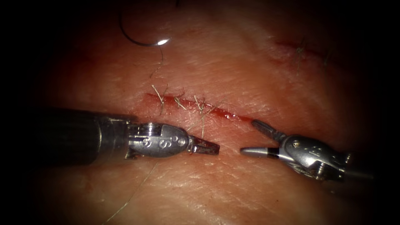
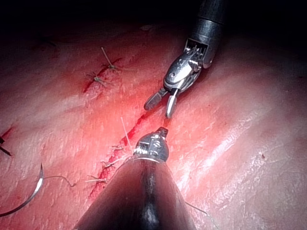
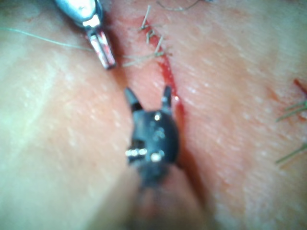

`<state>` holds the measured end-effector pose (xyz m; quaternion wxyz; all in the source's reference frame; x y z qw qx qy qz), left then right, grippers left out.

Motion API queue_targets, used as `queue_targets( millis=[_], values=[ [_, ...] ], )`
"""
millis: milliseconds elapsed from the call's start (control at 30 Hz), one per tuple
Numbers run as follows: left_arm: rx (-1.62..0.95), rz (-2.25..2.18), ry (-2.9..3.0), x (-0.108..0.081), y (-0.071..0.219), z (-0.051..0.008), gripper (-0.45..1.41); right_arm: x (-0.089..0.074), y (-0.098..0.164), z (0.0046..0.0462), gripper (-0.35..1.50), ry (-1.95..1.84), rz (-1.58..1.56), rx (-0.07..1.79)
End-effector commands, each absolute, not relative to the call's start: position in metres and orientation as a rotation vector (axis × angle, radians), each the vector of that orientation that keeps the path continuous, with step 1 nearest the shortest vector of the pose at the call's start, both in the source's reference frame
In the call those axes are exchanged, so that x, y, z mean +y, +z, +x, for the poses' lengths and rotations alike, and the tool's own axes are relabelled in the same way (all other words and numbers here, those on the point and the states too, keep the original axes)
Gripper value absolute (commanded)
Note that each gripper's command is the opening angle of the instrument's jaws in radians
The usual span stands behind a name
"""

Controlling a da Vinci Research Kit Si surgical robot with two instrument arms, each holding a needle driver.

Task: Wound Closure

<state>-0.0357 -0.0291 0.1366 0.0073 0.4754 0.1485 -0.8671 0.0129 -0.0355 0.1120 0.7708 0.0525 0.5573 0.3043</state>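
Note:
The cut (image 1: pixel 196 109) runs across the tissue (image 1: pixel 233 71), with several stitches and short thread ends along it. The curved needle (image 1: pixel 143 41) lies free on the tissue far up and left of the cut, held by neither tool, its thread (image 1: pixel 160 62) trailing toward the stitches. My left tool (image 1: pixel 206 146) sits just below the cut with its jaws shut, and I see nothing between them. My right tool (image 1: pixel 250 137) faces it at the cut's right end, jaws open and empty. Both show in the left wrist view: left tool (image 2: pixel 160 132), right tool (image 2: pixel 163 103), needle (image 2: pixel 33 191). The right wrist view shows the right tool (image 3: pixel 147 96) open beside the cut (image 3: pixel 168 76).
A second short cut (image 1: pixel 298 48) with stitch ends lies at the upper right. A thin thread (image 1: pixel 133 196) runs over the tissue below the left tool's shaft. Red fluid lines the main cut.

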Motion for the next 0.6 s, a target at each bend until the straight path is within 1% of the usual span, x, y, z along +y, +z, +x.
queue_targets(
  millis=[33, 200, 300, 600],
  values=[
    [0.462, 1.487, -2.712, -0.0292, 0.1368, -0.0357, -0.45, -0.036, 0.1124, 0.0136, 1.45, 0.657, 0.121, 1.213],
    [0.45, 1.481, -2.728, -0.0278, 0.1355, -0.0338, -0.45, -0.0363, 0.1121, 0.0143, 1.45, 0.633, 0.154, 1.234],
    [0.445, 1.477, -2.747, -0.0264, 0.1345, -0.0326, -0.45, -0.0363, 0.1114, 0.0153, 1.43, 0.546, 0.118, 1.228],
    [0.405, 1.488, -2.76, -0.0243, 0.1335, -0.0313, -0.45, -0.0352, 0.1102, 0.0201, 1.43, 0.346, -0.063, 1.214]
  ],
)
